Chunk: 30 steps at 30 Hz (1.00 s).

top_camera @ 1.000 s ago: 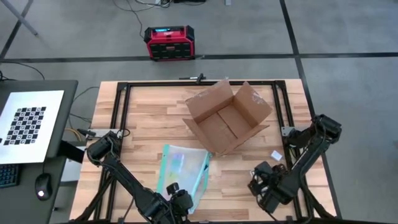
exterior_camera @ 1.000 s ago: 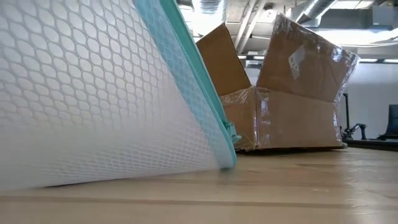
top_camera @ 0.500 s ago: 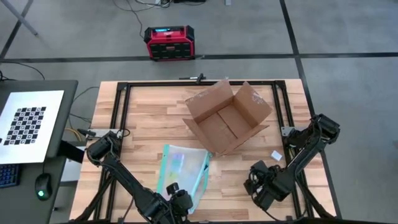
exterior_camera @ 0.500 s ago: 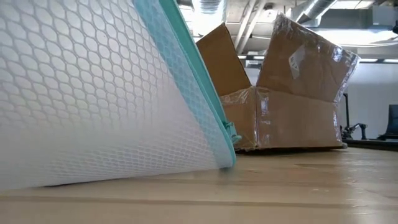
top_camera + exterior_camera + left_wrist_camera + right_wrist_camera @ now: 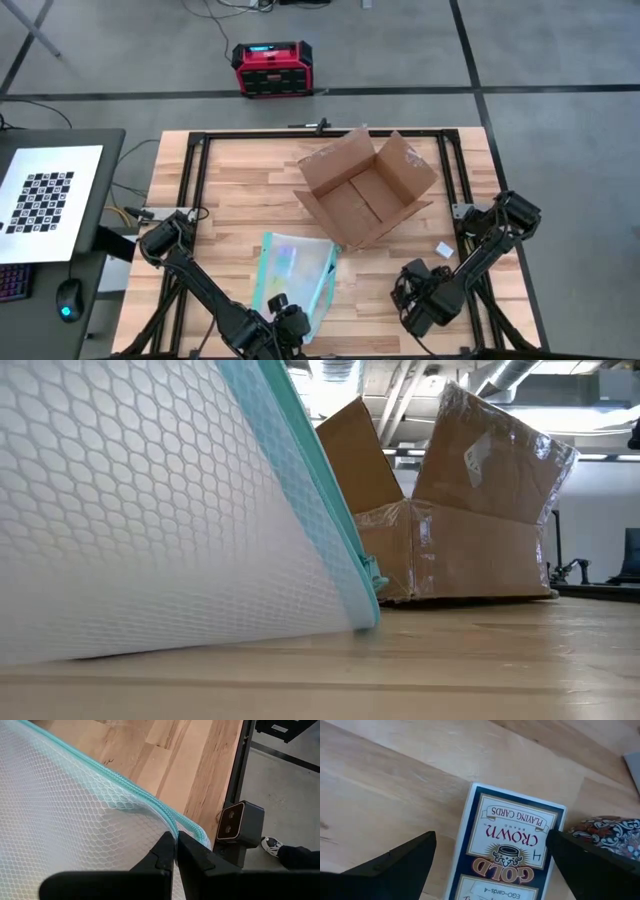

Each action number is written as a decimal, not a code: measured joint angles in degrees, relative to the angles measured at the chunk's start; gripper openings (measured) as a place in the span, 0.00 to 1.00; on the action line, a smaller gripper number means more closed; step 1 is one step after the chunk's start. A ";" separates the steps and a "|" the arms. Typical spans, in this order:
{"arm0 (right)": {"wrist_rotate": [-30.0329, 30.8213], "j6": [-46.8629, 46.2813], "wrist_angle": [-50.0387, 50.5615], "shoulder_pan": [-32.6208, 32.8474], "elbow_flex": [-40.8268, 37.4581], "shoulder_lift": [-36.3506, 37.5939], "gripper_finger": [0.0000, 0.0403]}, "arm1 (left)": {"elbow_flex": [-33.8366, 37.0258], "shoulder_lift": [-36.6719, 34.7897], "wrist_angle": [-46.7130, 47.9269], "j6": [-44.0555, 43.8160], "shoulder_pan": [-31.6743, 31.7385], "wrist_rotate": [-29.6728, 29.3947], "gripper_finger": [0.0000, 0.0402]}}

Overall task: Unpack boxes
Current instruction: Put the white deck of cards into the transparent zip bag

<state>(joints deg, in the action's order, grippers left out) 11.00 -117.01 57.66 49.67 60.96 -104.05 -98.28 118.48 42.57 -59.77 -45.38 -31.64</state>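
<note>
The brown cardboard box stands on its bottom at the table's far middle, flaps open; it also shows in the low view. A clear mesh pouch with a teal edge lies nearer. My left gripper is shut on the pouch's near end. My right gripper stands open near the front right, pointing down. Its fingers flank a blue and white pack of playing cards that lies flat on the wood, touching nothing. My left gripper pinches the pouch's teal zipper edge between its two shut fingers, slanting down from the table's left side. That end is raised; the pouch slopes down, and its far edge rests on the table.
A small white piece lies on the wood right of the pouch. A patterned object sits beside the card pack. A red and black case stands on the floor beyond the table. Bare wood lies between pouch and right gripper.
My right gripper has sunk toward the table, still open. The pouch, the box and my left gripper have kept still.
</note>
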 joint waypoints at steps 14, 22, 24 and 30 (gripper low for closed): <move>-2.36 -0.81 4.42 -0.33 3.01 -0.28 0.94 | 0.00 0.00 0.02 0.00 0.14 0.02 0.00; -5.09 -0.75 5.89 0.22 3.00 -0.28 0.94 | 0.00 0.00 0.04 0.00 0.14 0.02 0.00; -5.11 -0.77 5.38 0.22 2.60 -0.28 0.94 | 0.00 0.00 0.04 0.00 0.14 0.02 0.00; -4.66 -1.06 -1.13 0.22 -1.20 0.03 0.94 | 0.00 0.00 0.04 0.00 0.14 0.02 0.00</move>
<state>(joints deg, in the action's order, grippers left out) 6.34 -118.07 56.54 49.89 59.76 -104.02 -98.28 118.48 42.61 -59.77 -45.23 -31.62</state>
